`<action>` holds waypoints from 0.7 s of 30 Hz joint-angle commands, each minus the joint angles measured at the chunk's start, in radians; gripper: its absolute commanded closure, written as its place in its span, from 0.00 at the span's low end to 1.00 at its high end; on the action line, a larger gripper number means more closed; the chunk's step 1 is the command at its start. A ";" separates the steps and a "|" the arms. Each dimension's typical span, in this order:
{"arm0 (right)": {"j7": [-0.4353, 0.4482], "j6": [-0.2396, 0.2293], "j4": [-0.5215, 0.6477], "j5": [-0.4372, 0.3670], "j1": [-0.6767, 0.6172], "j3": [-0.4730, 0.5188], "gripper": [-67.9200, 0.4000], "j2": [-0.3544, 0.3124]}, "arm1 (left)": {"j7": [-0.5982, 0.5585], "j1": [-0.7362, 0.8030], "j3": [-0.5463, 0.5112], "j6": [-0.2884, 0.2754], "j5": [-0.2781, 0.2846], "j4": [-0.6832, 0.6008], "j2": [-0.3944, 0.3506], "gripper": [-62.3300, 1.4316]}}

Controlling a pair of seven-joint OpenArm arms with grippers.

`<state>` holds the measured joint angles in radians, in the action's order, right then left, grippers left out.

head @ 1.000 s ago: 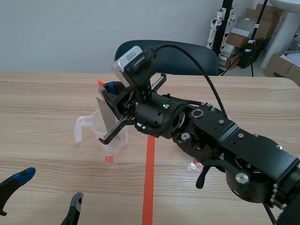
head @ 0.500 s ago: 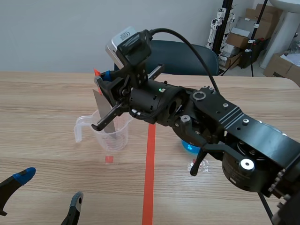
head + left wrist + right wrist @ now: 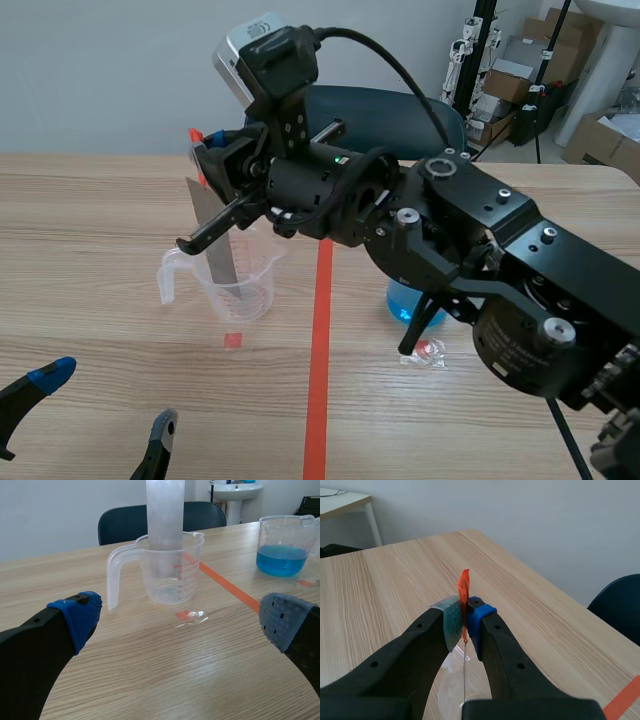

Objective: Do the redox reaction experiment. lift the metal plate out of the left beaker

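The right hand [image 3: 464, 624] squeezes the top of the metal plate [image 3: 205, 205]. Its low end hangs inside the left beaker [image 3: 252, 295]. Next it likely needs lifting straight up, past the rim.

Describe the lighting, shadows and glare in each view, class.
Left wrist view: soft, even light; the clear beaker casts only a faint shadow, the metal plate looks dull with no glare, and a clear plastic scrap glints on the table. Scene view: the same flat light, no hard shadows. Right wrist view: the right pincer looks matt, without highlights.
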<state>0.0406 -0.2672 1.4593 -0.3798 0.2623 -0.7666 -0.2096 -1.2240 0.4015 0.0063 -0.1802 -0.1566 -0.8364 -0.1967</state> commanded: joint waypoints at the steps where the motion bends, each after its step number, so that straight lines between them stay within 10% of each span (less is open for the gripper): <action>1: -0.005 0.005 0.037 -0.022 0.021 0.026 0.99 -0.010 | -0.013 -0.003 -0.001 -0.002 0.006 -0.016 -0.001 0.00; 21: -0.210 0.009 0.213 -0.288 0.080 0.074 0.99 -0.075 | -0.013 -0.003 -0.001 -0.002 0.006 -0.016 -0.001 0.00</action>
<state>-0.1822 -0.2592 1.6485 -0.6552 0.3096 -0.7013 -0.2756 -1.2240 0.4015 0.0063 -0.1806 -0.1566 -0.8364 -0.1967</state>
